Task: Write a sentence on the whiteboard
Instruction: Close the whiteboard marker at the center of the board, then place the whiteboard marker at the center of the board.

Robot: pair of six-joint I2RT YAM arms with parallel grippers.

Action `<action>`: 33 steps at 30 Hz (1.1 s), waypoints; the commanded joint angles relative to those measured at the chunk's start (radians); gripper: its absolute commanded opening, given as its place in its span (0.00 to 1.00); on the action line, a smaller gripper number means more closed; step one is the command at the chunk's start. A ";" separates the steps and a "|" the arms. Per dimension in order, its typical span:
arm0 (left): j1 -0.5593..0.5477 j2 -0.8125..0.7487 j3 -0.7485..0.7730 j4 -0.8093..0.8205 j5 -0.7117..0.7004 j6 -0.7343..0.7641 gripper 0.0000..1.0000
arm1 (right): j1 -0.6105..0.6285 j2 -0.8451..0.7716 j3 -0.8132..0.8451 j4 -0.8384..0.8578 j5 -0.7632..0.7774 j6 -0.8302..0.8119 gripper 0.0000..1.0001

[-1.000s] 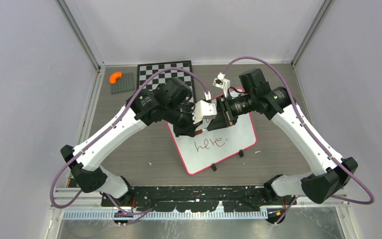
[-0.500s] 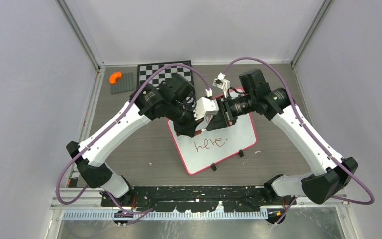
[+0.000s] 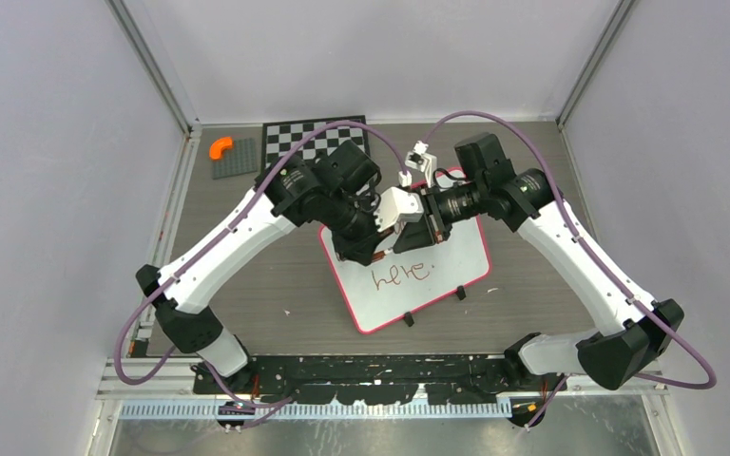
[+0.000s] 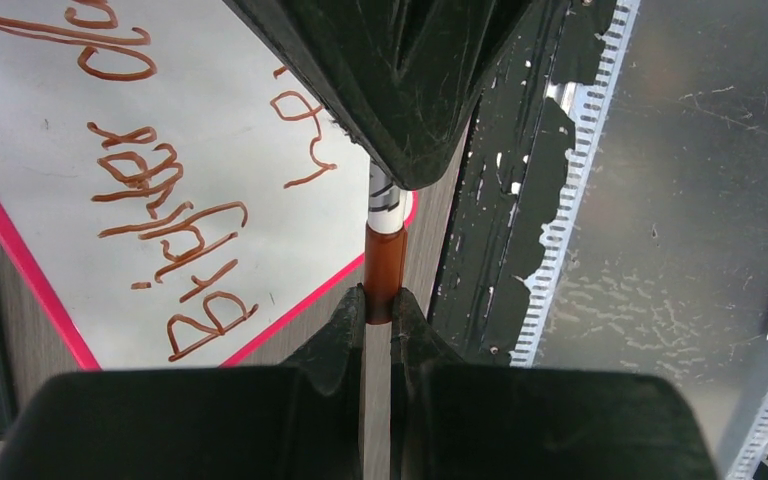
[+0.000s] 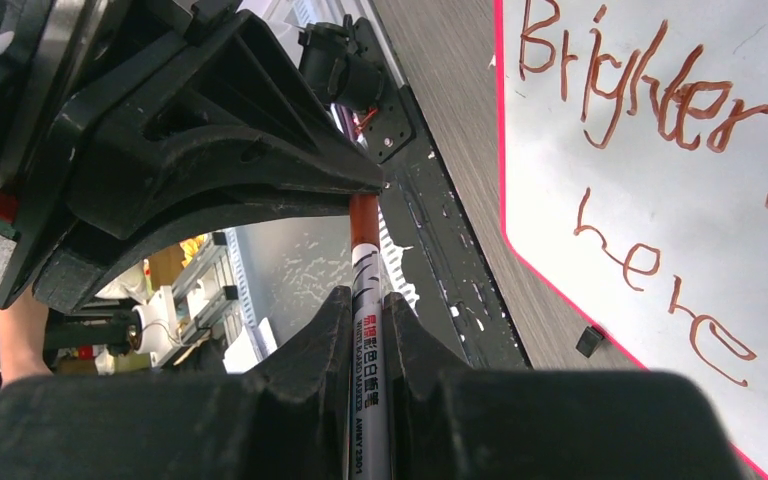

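White whiteboard [image 3: 461, 256] with pink rim, reddish-brown sentence [image 3: 401, 275], black-and-white checkered board [image 3: 290, 133], orange block [image 3: 220, 147].

A flat white rectangular whiteboard [image 3: 451, 269] with rounded corners and a thin pink-red rim lies flat on the table, just nearer than the black-and-white checkered board [image 3: 316, 141] and to its right, turned askew to it. Two small black clip feet [image 3: 409, 320] sit on the edge farthest from that board. The sentence [image 5: 650, 95] is thin reddish-brown handwriting in two lines: "Brighter" opens the first, "here" [image 3: 401, 275] with a dot ends the second; the words between are mostly hidden.
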 commanded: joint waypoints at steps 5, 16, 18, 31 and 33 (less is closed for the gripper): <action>-0.016 -0.051 0.043 0.299 0.094 0.006 0.10 | -0.002 0.021 0.017 -0.001 0.037 -0.015 0.00; 0.294 -0.215 -0.206 0.350 0.501 -0.092 0.70 | -0.106 -0.021 0.085 0.066 -0.065 0.016 0.00; 0.335 -0.221 -0.257 0.413 0.616 -0.185 0.72 | -0.106 -0.019 0.112 0.066 -0.085 0.004 0.00; 0.360 -0.217 -0.482 0.864 0.864 -0.652 0.49 | -0.055 -0.004 0.162 0.095 -0.150 0.037 0.00; 0.358 -0.219 -0.492 0.879 0.877 -0.653 0.33 | -0.052 0.000 0.166 0.090 -0.157 0.035 0.00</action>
